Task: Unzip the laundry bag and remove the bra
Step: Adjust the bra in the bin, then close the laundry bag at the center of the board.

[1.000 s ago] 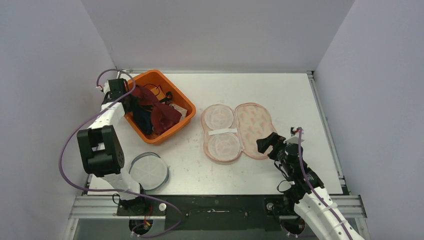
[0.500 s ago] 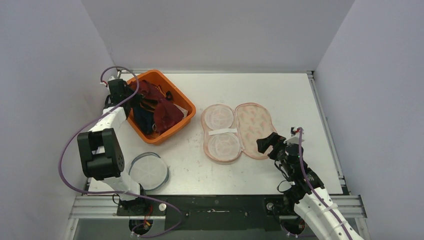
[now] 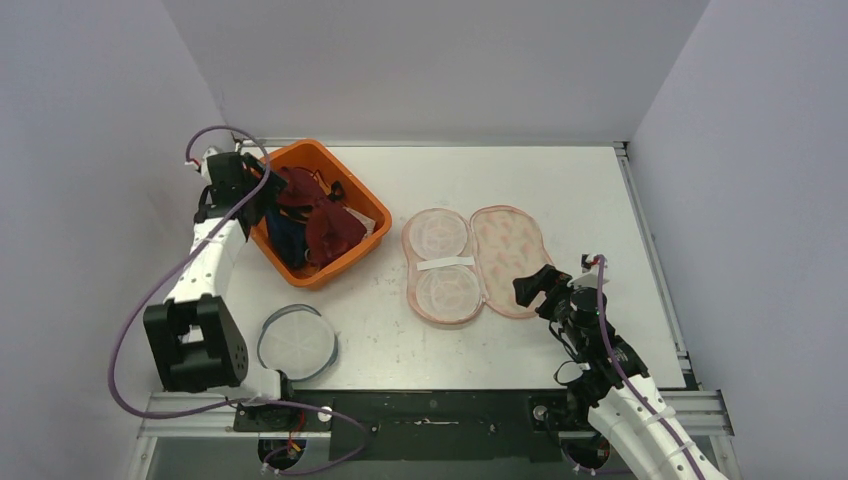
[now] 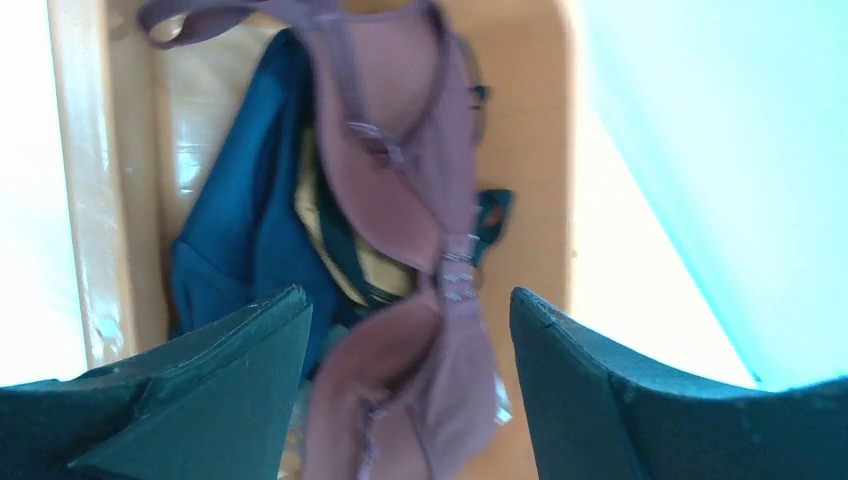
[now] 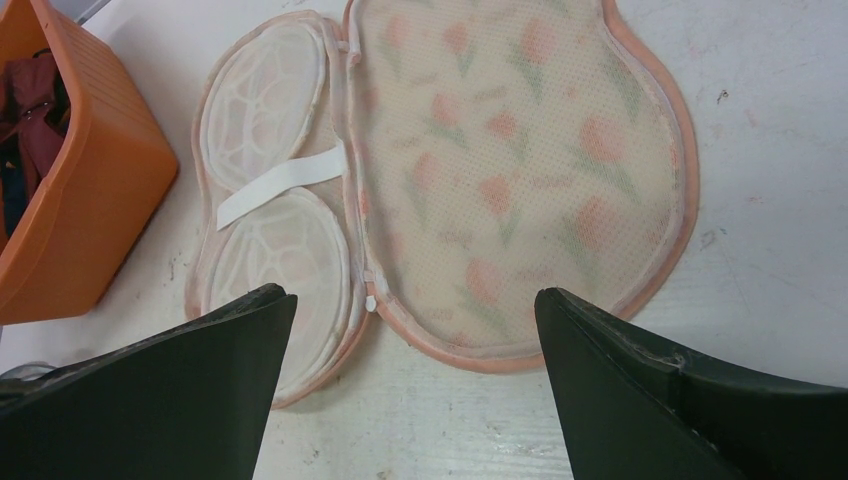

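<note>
In the orange basket on the left, the bra [image 4: 400, 200] is laid lengthwise below the left gripper [image 4: 408, 300], its jaws parted. The right gripper [image 5: 412, 292] is spread too.

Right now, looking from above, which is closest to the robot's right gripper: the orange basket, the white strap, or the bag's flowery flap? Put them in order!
From the right gripper:
1. flowery flap, right in front of it.
2. white strap, a bit further left.
3. orange basket, far over on the left.
</note>
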Controlling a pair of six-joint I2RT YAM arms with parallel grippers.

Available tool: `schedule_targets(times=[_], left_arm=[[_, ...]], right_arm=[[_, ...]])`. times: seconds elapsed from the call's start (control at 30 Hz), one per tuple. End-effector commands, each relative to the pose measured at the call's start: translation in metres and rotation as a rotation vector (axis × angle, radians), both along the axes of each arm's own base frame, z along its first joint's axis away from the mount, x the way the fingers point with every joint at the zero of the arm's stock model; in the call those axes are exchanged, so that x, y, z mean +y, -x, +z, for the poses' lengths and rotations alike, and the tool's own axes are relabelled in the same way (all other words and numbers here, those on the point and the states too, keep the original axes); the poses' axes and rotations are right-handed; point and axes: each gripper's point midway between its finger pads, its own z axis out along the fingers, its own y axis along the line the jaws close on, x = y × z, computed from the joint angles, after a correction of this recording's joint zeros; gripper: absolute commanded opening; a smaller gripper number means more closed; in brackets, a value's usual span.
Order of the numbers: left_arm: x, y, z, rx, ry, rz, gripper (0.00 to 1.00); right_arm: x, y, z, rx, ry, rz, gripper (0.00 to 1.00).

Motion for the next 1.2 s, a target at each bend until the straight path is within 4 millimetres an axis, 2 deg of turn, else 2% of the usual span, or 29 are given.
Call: schedule_targets(times=[0.0, 0.07, 0.17, 0.23, 0.3, 0.4, 0.5, 0.63, 0.9, 1.03, 1.17], left_arm=[[-0.037, 0.02, 0.099, -0.212, -0.043, -0.057, 0.69], [-0.087, 0.037, 0.108, -0.259, -0.044, -0.163, 0.67], [-0.156, 0.075, 0.107, -0.285, -0.08, -0.313, 0.67], [-0.189, 0.103, 0.1, -0.287, -0.113, -0.396, 0.67], [-0.207, 0.131, 0.086, -0.271, -0.169, -0.419, 0.64], [-0.252, 0.172, 0.063, -0.286, -0.254, -0.509, 0.63], [-0.285, 0.192, 0.025, -0.203, -0.273, -0.611, 0.64], [-0.307, 0.202, -0.026, -0.117, -0.247, -0.712, 0.65], [-0.332, 0.203, -0.092, 0.054, -0.243, -0.803, 0.68], [-0.33, 0.205, -0.115, 0.106, -0.222, -0.788, 0.68], [-0.318, 0.207, -0.129, 0.134, -0.229, -0.768, 0.66]], right_arm=[[0.003, -0.004, 0.012, -0.042, -0.001, 0.011, 0.95], [0.005, -0.005, 0.013, -0.043, -0.003, 0.024, 0.95], [0.006, -0.009, 0.019, -0.048, 0.016, 0.034, 0.95], [0.008, -0.009, 0.019, -0.034, 0.041, 0.057, 0.94], [0.009, -0.009, 0.017, -0.015, 0.058, 0.074, 0.94], [0.008, -0.012, 0.009, 0.005, 0.062, 0.059, 0.94], [0.003, -0.017, 0.003, 0.01, 0.049, 0.008, 0.94], [-0.002, -0.017, -0.009, 0.046, 0.021, -0.053, 0.94], [-0.037, -0.008, -0.022, 0.096, 0.035, -0.268, 0.95], [-0.052, -0.007, -0.024, 0.116, 0.036, -0.373, 0.95], [-0.058, -0.009, -0.03, 0.135, 0.049, -0.416, 0.94]])
